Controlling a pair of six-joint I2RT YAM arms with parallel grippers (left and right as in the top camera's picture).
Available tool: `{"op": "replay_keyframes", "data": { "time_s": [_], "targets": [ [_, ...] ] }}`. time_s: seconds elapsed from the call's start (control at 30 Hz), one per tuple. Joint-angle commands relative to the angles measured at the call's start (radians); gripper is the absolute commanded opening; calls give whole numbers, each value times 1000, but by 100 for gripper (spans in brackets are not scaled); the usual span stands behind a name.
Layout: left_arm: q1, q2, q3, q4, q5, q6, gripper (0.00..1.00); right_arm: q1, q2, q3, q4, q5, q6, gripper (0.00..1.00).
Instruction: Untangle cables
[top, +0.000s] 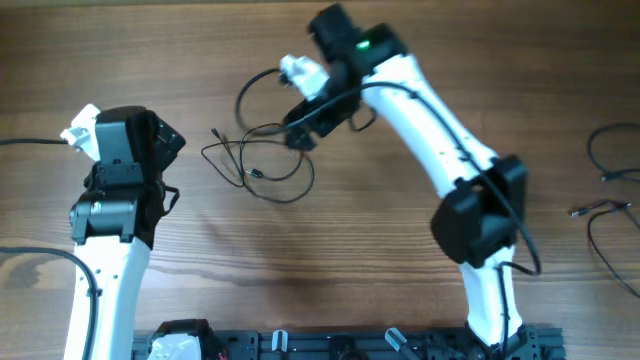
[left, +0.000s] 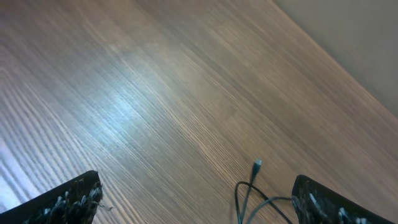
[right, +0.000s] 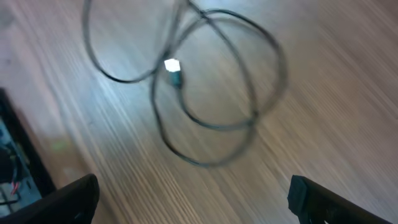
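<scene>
Black cables (right: 174, 71): loose loops just ahead of my right jaws.
Right jaws: spread, empty.
Left jaws: spread, empty.
Risk: pinching crossed strands together would tighten the tangle.

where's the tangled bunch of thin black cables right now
In the overhead view the tangle of thin black cables lies on the wooden table left of centre, at the tip of the right gripper, which hangs open over it.
</scene>
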Motion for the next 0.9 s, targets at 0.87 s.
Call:
{"op": "replay_keyframes", "data": {
  "time_s": [0.87],
  "targets": [
    [420, -8, 0, 122, 978, 538, 100, 231, 301, 3, 336, -222, 4, 92]
  ]
}}
